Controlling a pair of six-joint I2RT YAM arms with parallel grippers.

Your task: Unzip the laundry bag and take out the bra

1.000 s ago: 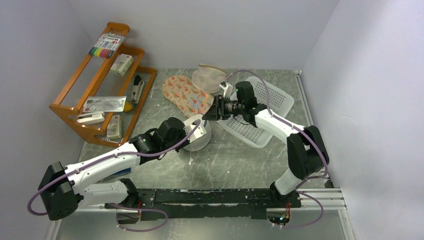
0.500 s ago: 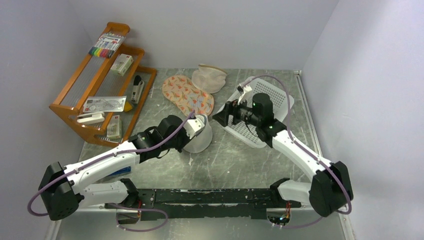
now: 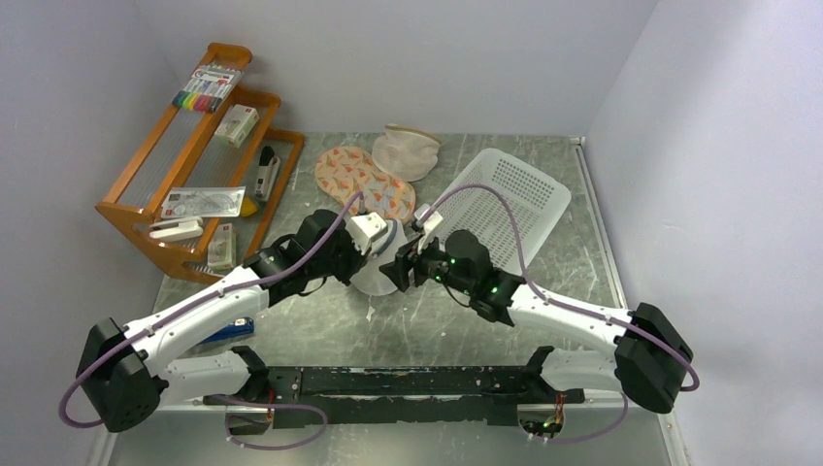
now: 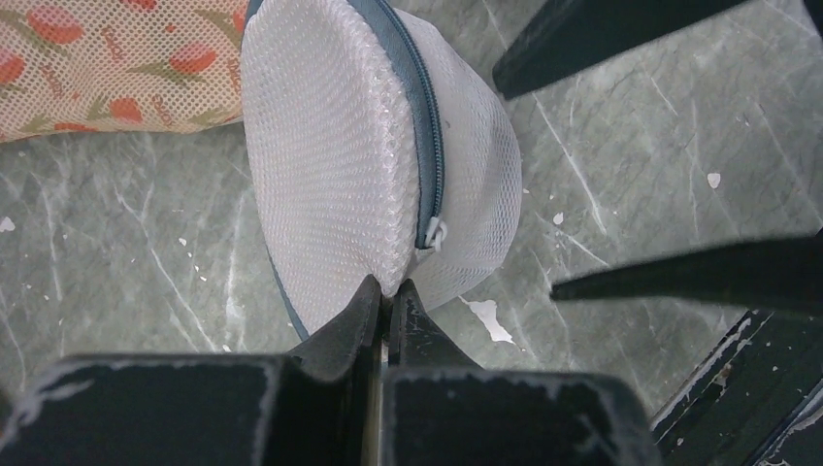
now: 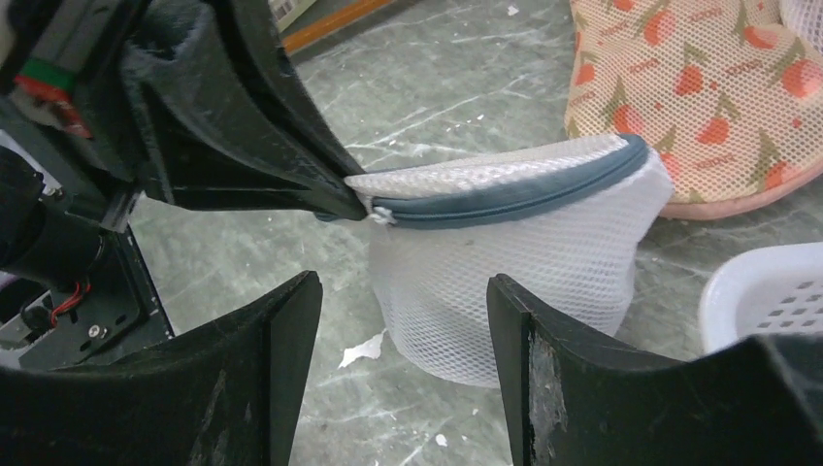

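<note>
The laundry bag [image 3: 375, 277] is a white mesh dome with a dark zip rim, tilted on its side at the table's middle. My left gripper [image 3: 362, 254] is shut on the mesh at its rim [image 4: 388, 289], right beside the small white zip pull [image 4: 434, 233]. The bag fills the upper middle of the left wrist view [image 4: 359, 146]. My right gripper [image 3: 398, 272] is open and empty just right of the bag. In the right wrist view its gripper [image 5: 403, 282] faces the bag [image 5: 524, 262] and the zip pull [image 5: 383, 214], a short way off. The zip looks closed. The bra is hidden.
An orange floral pouch [image 3: 364, 184] lies just behind the bag, and a beige mesh pouch [image 3: 408, 150] is farther back. A white plastic basket [image 3: 500, 204] lies tilted at the right. A wooden rack [image 3: 199, 165] with small items stands at the left.
My right arm swung from above the basket across to the bag, gripper open. My left gripper turned a little but hardly moved.
</note>
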